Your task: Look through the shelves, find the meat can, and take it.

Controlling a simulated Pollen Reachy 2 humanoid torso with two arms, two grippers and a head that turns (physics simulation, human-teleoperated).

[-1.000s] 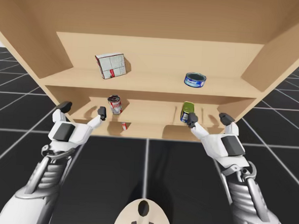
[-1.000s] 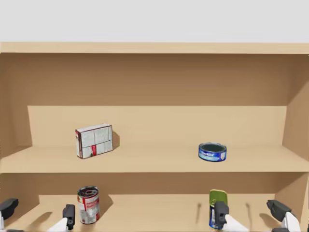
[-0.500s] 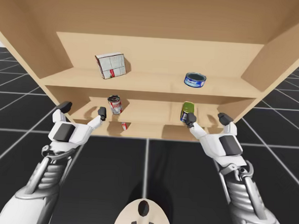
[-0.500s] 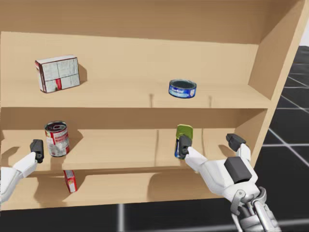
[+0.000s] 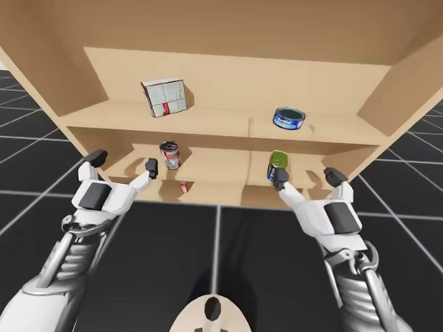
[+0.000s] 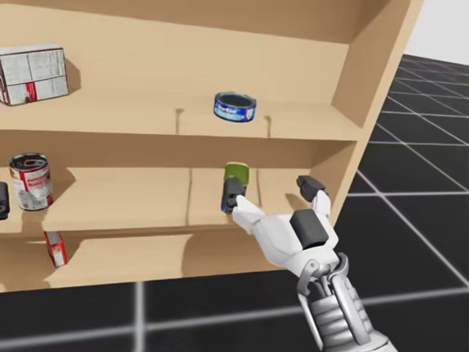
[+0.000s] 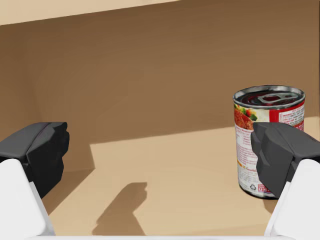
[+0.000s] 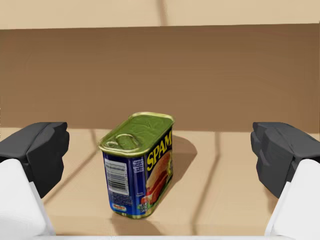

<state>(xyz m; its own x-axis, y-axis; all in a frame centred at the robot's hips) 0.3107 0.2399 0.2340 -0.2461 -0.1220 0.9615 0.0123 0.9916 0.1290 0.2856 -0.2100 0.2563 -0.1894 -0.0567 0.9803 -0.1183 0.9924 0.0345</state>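
Turned head rightward and down since half a second ago, shifting the whole head view; kept both arms almost where they were in the high view, with cans and box unmoved.

Holding right tool (image 8: pixel 159 152) spread wide and empty, level with the middle shelf (image 5: pixel 220 182). Looking along it at the blue rectangular meat can (image 8: pixel 137 165) with green top, upright on that shelf, straight ahead of the gap between the fingers and touching neither.

Holding left tool (image 7: pixel 160 155) just as wide open, gripping nothing, at the same shelf's left part. Ahead of it, a red-and-white round can (image 7: pixel 250 135), upright, partly hidden behind one finger; impossible to tell whether touching.

On the upper shelf (image 5: pixel 224 126): flat blue round can (image 5: pixel 288 118) above the meat can, and white box (image 5: pixel 163 97) well apart to its left. On the lowest shelf, small red item (image 5: pixel 183 187), too small to identify.
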